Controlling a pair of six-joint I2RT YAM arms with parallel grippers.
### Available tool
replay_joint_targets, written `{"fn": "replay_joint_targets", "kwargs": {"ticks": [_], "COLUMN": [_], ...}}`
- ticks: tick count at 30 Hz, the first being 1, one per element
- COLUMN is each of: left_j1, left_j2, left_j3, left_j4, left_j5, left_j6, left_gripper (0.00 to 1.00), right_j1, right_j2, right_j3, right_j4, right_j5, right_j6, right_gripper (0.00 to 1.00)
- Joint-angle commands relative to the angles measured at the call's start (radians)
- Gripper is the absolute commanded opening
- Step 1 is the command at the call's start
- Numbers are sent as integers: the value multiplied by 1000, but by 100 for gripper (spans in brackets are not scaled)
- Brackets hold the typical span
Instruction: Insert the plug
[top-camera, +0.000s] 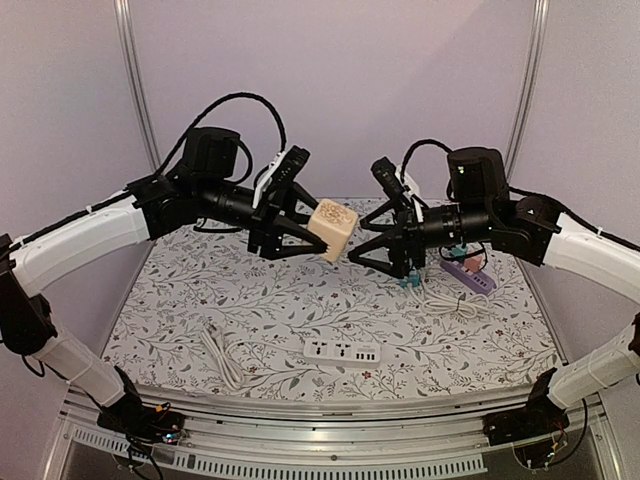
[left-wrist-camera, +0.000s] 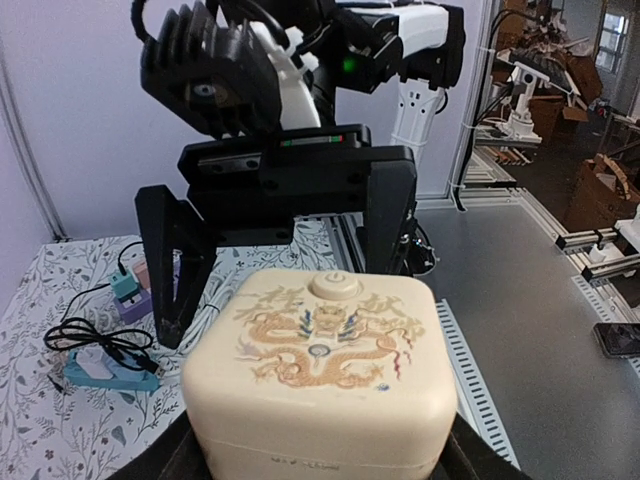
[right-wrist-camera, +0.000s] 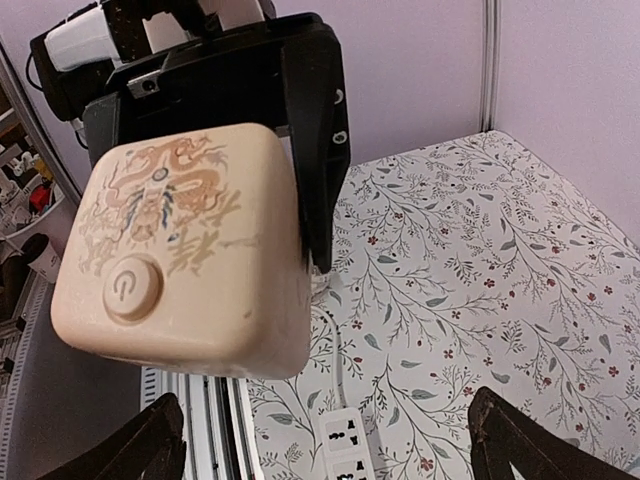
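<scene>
Left gripper (top-camera: 310, 228) holds a cream cube (top-camera: 333, 230) between its two fingers, which press on opposite sides of it. In the right wrist view one black finger (right-wrist-camera: 315, 140) lies flat along the side of the cube. The cube is in the air above the table (top-camera: 180, 300), in the middle between the two arms. Its free face points upward and carries a dragon drawing and a round power button (right-wrist-camera: 132, 288). No pins of a plug are visible on the faces that show.

Right gripper (top-camera: 372, 245) is opposite the cube with its jaws spread wide and nothing between them. Its tips are near the cube, but whether one of them touches it is not clear.

On the flowered cloth below, near the front edge, lies a white power strip (top-camera: 342, 352) with its sockets facing up. Just beside it on the left lies a white cable (top-camera: 220, 355). At the far right of the table, under the right arm, lies a purple power strip (top-camera: 470, 275) with a teal plug (left-wrist-camera: 125, 290) in it, and a black cable (left-wrist-camera: 95, 335) is coiled near it
</scene>
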Motion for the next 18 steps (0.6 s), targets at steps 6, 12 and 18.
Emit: {"fn": "replay_joint_targets", "kwargs": {"ticks": [6, 12, 18], "left_j1": [-37, -49, -63], "left_j2": [31, 56, 72], "left_j3": [-3, 13, 27], "left_j4": [-13, -64, -82], "left_j5": [-31, -58, -70], "left_j6": [18, 39, 52], "left_gripper": [0, 0, 0], "right_j1": [45, 44, 45], "right_j2": [59, 55, 63], "right_j3": [69, 81, 89], "right_j4": [-31, -32, -36], "right_j5": [31, -13, 0], "right_j6": [-73, -88, -87], "right_gripper": [94, 89, 75]}}
